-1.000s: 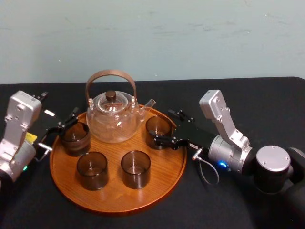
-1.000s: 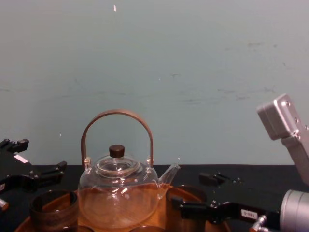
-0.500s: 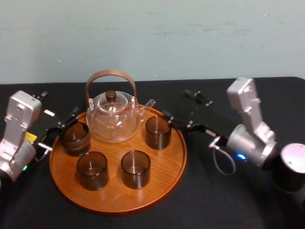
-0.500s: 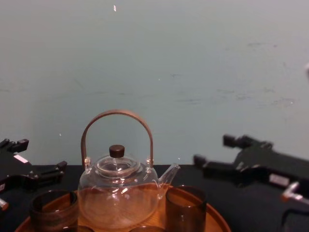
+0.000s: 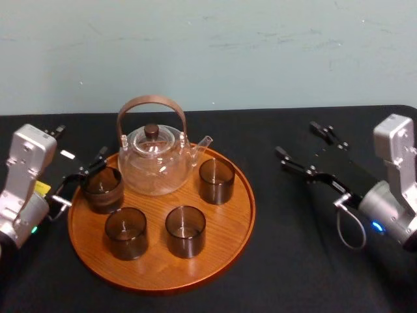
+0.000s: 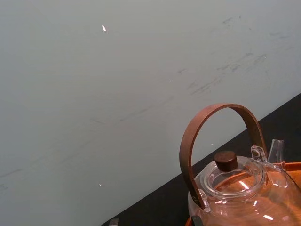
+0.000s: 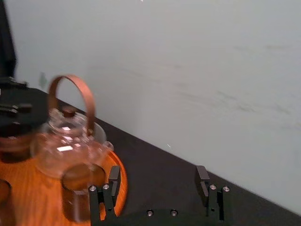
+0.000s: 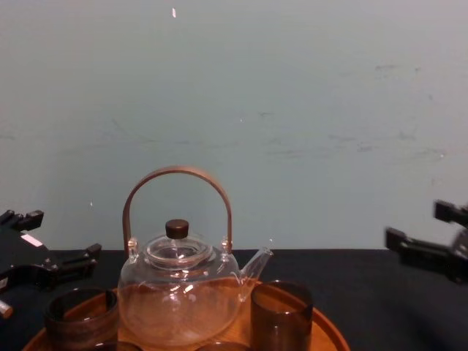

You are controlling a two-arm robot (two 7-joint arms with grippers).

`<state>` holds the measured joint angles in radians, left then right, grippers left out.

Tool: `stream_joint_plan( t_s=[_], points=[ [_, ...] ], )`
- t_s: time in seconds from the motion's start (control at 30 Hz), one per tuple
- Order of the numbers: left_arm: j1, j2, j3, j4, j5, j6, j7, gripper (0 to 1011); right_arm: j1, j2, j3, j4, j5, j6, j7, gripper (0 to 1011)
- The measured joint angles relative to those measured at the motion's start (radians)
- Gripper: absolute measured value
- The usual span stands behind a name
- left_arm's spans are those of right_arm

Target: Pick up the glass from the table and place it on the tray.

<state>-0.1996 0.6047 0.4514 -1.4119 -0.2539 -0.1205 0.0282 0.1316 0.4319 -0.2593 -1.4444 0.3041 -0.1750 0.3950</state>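
The glass (image 5: 216,180) I'm tracking stands upright on the tray (image 5: 227,229), on its right side just beside the spout of the teapot (image 5: 155,163). Three other glasses (image 5: 185,229) share the tray, to the left and front. My right gripper (image 5: 297,139) hangs over the black table (image 5: 287,267), well to the right of the tray, fingers spread wide and empty. The left gripper (image 5: 81,142) sits at the tray's left edge, also spread and empty, its nearer finger just behind the leftmost glass (image 5: 102,188).
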Motion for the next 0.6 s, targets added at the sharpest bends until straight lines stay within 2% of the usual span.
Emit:
stream_joint_plan(
  t_s=[0.17,0.6],
  points=[
    [0.0,0.0,0.0,0.0,0.0,0.0,0.0,1002,-0.034,-0.001,0.03,0.002,-0.017,-0.003,-0.037,1002],
    [0.0,0.0,0.0,0.0,0.0,0.0,0.0,1001,-0.024,-0.001,0.021,0.002,-0.016,-0.003,-0.027,1002]
  ],
)
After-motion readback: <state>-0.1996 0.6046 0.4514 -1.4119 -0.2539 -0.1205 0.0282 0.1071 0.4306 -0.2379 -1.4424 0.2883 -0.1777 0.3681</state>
